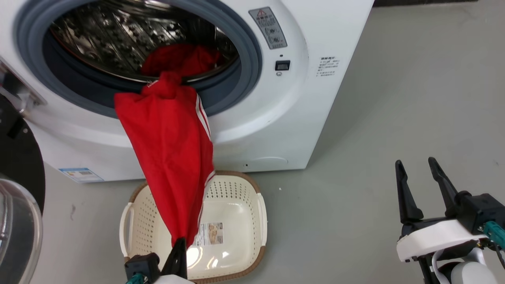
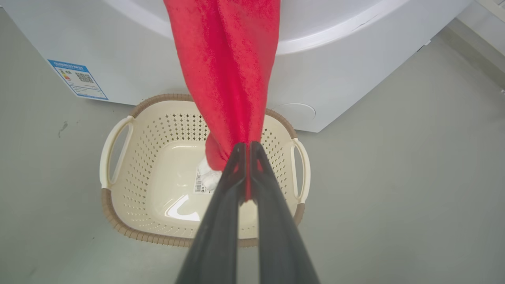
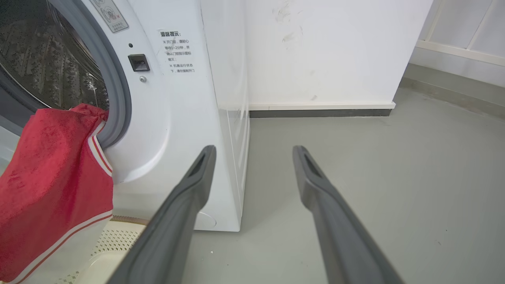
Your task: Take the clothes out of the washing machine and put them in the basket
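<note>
The clothes (image 1: 165, 157) are stretching, in the head view, as one long red band from the washing machine (image 1: 276, 118) drum down to my left gripper (image 1: 180, 245), which is clamping their low end. My right gripper (image 1: 415, 162) is idling well off, fingers spread, holding nothing. In the left wrist view the basket (image 2: 130, 157) is lying directly beyond the closed fingertips. In the right wrist view the upper end is draping over the door ring (image 3: 118, 106), so I'm judging a pull away from the drum comes first.

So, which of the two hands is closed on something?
The left hand: its fingers pinch the red clothes over the basket. The right hand stands open and empty beside the washing machine.
</note>
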You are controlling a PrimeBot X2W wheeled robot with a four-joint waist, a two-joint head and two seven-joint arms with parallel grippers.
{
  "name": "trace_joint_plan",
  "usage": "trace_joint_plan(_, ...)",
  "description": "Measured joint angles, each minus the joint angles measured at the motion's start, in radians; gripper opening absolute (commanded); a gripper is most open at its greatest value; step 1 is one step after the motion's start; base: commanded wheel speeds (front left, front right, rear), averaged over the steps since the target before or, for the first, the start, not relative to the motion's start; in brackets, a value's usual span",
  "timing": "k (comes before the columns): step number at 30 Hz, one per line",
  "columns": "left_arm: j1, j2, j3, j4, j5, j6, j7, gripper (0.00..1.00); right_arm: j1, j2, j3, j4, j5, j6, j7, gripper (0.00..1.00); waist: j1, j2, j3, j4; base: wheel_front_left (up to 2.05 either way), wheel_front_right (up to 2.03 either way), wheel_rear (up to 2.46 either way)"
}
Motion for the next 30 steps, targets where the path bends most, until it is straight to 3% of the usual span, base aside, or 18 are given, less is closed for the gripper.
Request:
trace_joint_plan(15, -0.314, -0.031, 0.019, 0.473, -0.033, -0.105, -0.042, 0.0, -0.089, 0.0, -0.007, -0.03, 0.001, 0.0, 0.001, 1.0, 0.0002, 0.0, 0.209, -0.038, 0.0, 0.0, 0.0)
trace_joint_plan(30, -0.69, 0.058, 0.048, 0.878, -0.033, -0.16, -0.043, 0.0, -0.194, 0.0, 0.013, 0.018, 0.04, 0.0, -0.054, 1.0, 0.0002, 0.0, 0.414, -0.114, 0.0, 0.0, 0.0)
